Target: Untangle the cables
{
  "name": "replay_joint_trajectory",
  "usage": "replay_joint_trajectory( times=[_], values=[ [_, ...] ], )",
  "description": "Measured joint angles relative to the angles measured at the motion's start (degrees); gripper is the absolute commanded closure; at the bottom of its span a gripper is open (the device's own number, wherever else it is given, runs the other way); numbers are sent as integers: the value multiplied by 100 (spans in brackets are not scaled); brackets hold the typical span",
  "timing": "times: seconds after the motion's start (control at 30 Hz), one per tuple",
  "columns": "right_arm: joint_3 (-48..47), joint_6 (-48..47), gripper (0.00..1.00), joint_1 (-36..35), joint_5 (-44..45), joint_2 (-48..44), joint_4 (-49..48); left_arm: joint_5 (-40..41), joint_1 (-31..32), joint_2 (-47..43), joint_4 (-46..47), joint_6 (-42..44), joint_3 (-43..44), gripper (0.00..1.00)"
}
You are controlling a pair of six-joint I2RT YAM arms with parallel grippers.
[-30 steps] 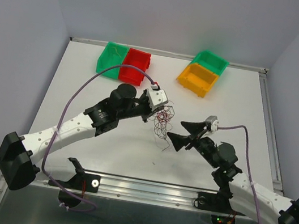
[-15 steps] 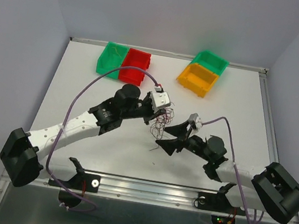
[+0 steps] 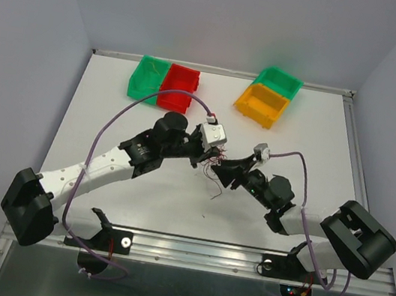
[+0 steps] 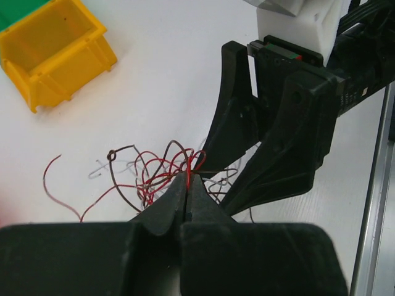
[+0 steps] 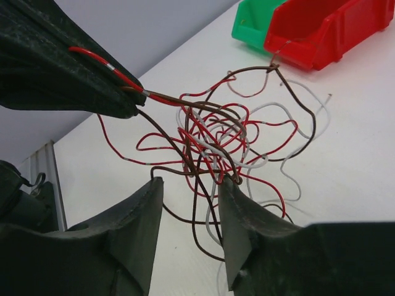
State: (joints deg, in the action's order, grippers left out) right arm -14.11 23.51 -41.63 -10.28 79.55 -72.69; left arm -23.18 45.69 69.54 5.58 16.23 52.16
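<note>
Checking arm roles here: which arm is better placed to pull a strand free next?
Right, probably: the right gripper stands open around strands of the cables; the left gripper is shut on them, anchoring.

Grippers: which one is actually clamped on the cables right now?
The left gripper: its jaws are pressed together on a red strand of the cables. The right gripper has its jaws apart, with loose strands lying between them.
</note>
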Motion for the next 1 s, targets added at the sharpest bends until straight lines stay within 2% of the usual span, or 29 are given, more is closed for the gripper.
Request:
replay_joint_trajectory(
  times=[0.1,0.17,0.3,0.43,0.63,0.8,1.0],
  values=[
    [-122,46,77,0,-68,151,0,-22,0,0,-13,-24,7,100],
    [-179,94,80,0,-26,184,-4,-13,0,-2,-13,-33,7,100],
    [-181,197,82,-2,509,179,-22,55,0,-59,-17,-68,9,100],
    [-181,247,83,-2,1541,72,44,48,0,-271,-22,-72,7,100],
    [-518,455,78,-2,3348,66,1119,-203,0,-498,-85,-66,7,100],
    [-608,616,78,-2,4422,72,1757,-450,0,-758,-258,-57,7,100],
    [-608,680,87,-2,5073,-15,2271,-341,0,-1403,-334,-116,7,100]
  ],
)
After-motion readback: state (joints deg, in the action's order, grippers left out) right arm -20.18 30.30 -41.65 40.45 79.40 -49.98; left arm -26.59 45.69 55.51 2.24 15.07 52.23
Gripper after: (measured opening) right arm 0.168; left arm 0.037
